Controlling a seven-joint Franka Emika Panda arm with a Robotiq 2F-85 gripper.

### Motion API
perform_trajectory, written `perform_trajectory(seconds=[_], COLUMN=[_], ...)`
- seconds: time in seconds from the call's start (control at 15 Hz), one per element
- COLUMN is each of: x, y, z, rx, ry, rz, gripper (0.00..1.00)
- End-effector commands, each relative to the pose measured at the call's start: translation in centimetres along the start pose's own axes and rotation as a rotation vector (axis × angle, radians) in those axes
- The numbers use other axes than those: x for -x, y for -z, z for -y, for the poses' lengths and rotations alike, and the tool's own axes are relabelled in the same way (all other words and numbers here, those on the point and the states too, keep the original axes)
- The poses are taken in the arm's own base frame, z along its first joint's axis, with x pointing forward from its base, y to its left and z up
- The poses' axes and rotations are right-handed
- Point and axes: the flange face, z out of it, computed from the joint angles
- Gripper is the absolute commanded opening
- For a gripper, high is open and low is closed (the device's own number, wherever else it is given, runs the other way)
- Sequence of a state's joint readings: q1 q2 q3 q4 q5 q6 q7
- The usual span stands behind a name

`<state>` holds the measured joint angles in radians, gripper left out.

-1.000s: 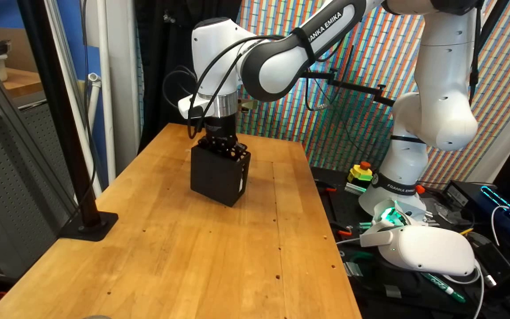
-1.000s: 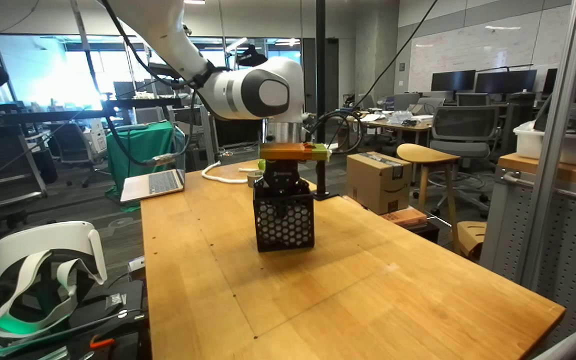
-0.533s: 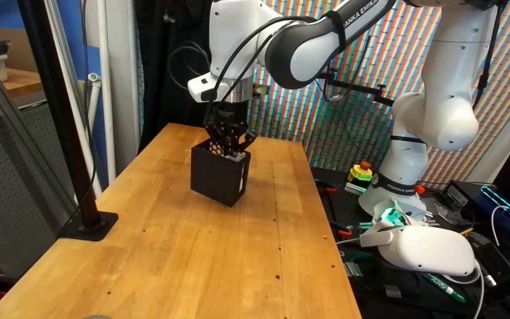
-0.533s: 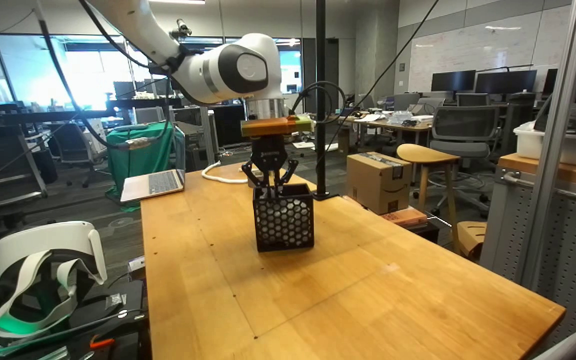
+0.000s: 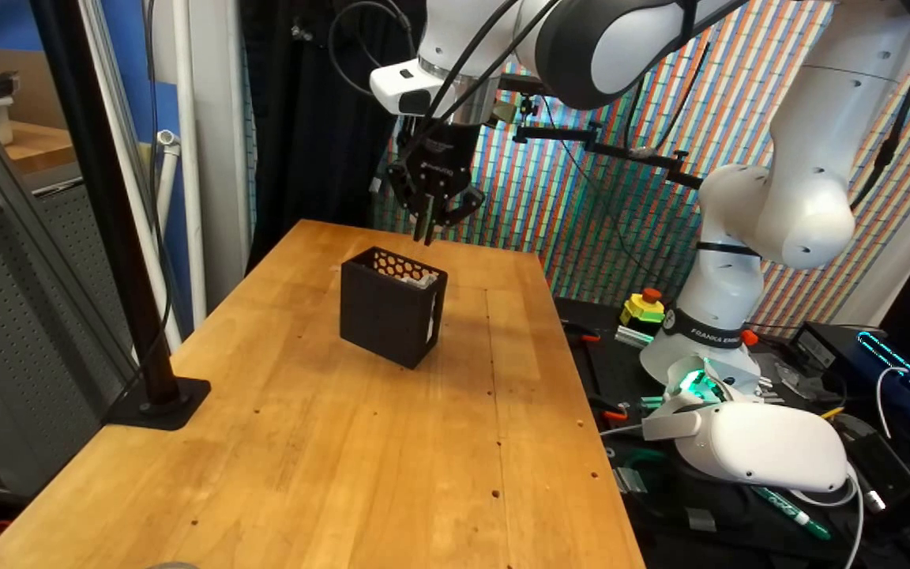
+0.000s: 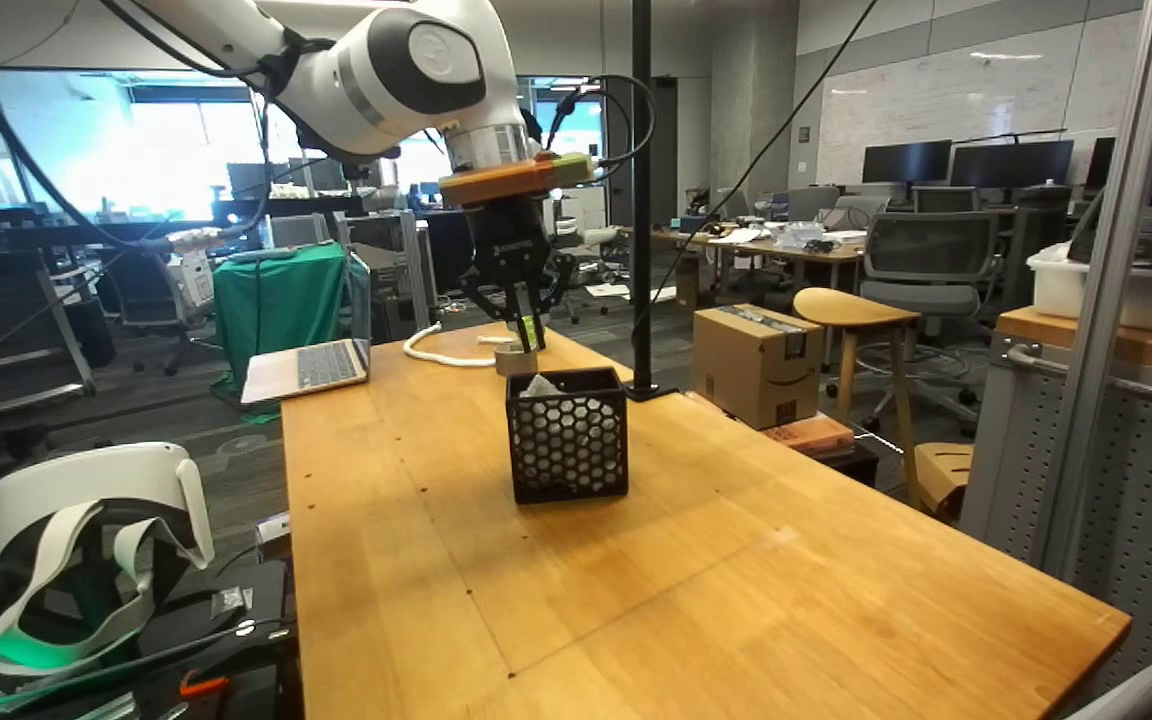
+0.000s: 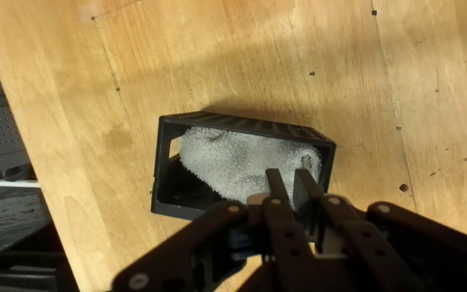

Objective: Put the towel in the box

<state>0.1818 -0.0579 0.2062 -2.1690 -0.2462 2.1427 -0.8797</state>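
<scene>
The black box (image 5: 384,312) stands on the table in both exterior views (image 6: 568,493). Its open top faces the wrist view (image 7: 157,162), and one side is a hexagon mesh. The light grey towel (image 7: 233,158) lies bunched inside the box and fills much of it. A bit of the towel shows at the rim in both exterior views (image 5: 421,280) (image 6: 540,386). My gripper (image 7: 288,175) is partly open with a narrow gap and nothing held between its fingers. It hangs above and behind the box in both exterior views (image 5: 423,233) (image 6: 531,340), apart from the box and towel.
The wooden table (image 5: 376,458) carries the box. A black post (image 6: 642,220) stands at the table's edge. A laptop (image 6: 311,368), a white cable (image 6: 436,352) and a tape roll (image 6: 514,360) lie at the far end. A white headset (image 5: 771,446) sits beside the table.
My gripper has risen out of the box and moved back from it. A second ago its fingers were down inside. The box has stayed in place and the towel now shows at its rim.
</scene>
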Motion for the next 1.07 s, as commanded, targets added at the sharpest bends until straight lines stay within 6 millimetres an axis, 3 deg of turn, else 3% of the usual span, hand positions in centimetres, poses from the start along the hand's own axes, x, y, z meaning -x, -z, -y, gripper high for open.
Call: perform_trajectory(seconds=[0.0, 0.53, 1.0], x=[0.2, -2.5, -2.3], y=[0.7, -3.3, -6.4], z=[1.2, 2.0, 0.9], rx=[0.036, 0.072, 0.046], ry=[0.004, -0.042, -0.119], rz=[-0.004, 0.008, 0.015], gripper=[0.16, 0.16, 0.16])
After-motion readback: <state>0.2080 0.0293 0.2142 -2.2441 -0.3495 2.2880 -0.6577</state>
